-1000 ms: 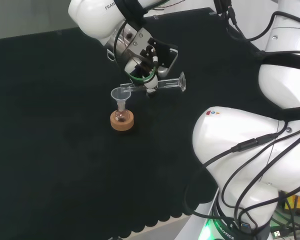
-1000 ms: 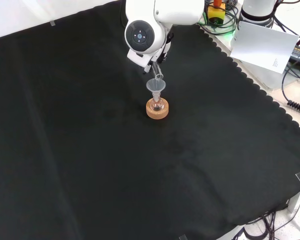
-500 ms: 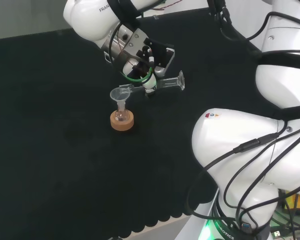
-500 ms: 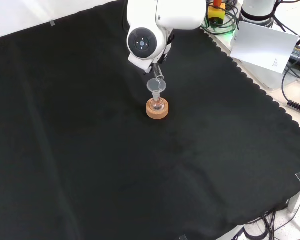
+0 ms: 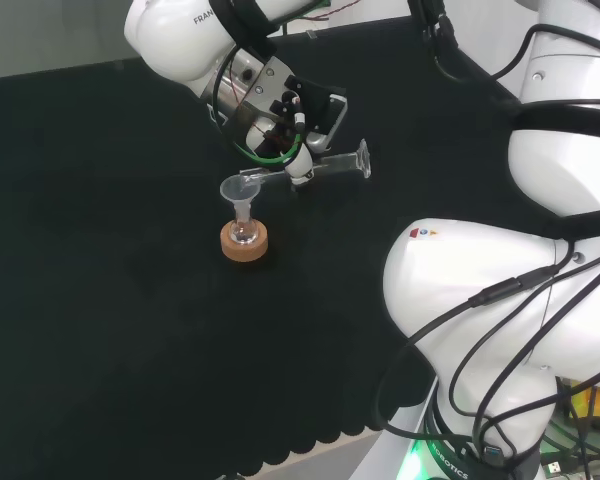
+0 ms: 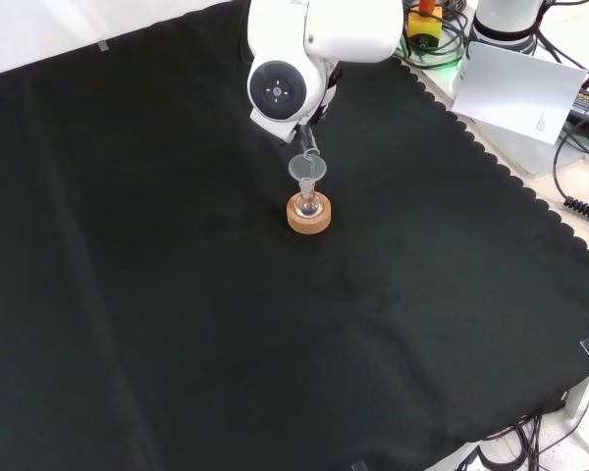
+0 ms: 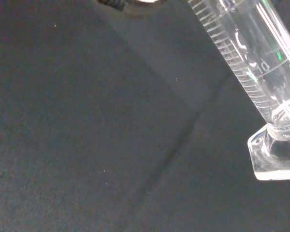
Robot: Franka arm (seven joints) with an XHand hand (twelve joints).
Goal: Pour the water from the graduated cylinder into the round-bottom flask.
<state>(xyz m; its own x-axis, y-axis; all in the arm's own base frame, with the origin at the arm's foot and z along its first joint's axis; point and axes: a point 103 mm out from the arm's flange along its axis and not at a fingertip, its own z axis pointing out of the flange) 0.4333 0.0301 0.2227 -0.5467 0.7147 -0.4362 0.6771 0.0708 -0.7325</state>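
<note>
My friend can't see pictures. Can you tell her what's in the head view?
The black and white robot hand holds a clear glass graduated cylinder tipped almost flat, its mouth over a clear funnel. The funnel sits in a small clear round-bottom flask resting on a cork ring stand on black cloth.

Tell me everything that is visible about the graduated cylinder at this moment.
The graduated cylinder is a clear tube with printed scale marks and a flat angular foot. The hand holds it lying almost level above the cloth, the foot toward the head view's right, the mouth at the clear funnel. The funnel stands in the small round-bottom flask on a cork ring. Whether water remains inside, I cannot tell.
</note>
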